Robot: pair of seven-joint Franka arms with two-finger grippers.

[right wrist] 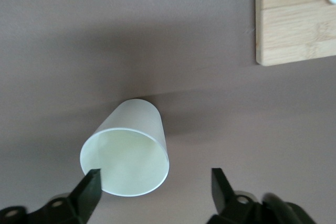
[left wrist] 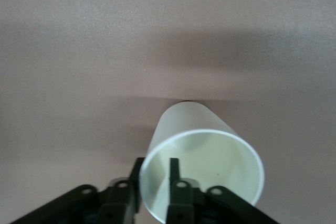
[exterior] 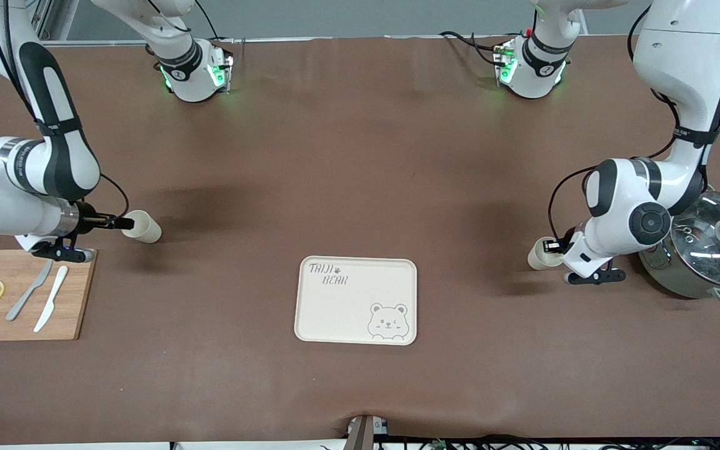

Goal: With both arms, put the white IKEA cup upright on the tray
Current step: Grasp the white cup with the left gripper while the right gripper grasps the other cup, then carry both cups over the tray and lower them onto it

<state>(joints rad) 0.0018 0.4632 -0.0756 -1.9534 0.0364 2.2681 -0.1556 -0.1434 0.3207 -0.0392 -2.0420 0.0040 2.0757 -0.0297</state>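
1. the tray (exterior: 360,290) sits bare in the middle of the table, nearer the front camera than both cups. neither cup is on it yet.
2. two white cups stand upright. reading the front view as a clock centred on the tray, the board-side cup (exterior: 142,226) is between nine and ten o'clock. the pot-side cup (exterior: 538,255) is just shy of three o'clock.
3. the left gripper (exterior: 550,247) is down at the pot-side cup's mouth. i reckon it comes in from above because an upright cup offers its rim to grab.
4. the right gripper (exterior: 124,222) is at the board-side cup, just above the cutting board (exterior: 22,325), aimed down at the mouth for the same reason.
5. the front view hides both sets of fingers, so the wrist views settle it:
   - in the left wrist view, the left gripper (left wrist: 155,165) has one finger inside the pot-side cup (left wrist: 194,129) and one outside. it is closing on the rim wall.
   - in the right wrist view, the right gripper (right wrist: 156,177) is spread wide and grips nothing. one finger crosses the mouth of the board-side cup (right wrist: 131,145).
6. only the front view shows the pot (exterior: 704,256) crowding the left arm.
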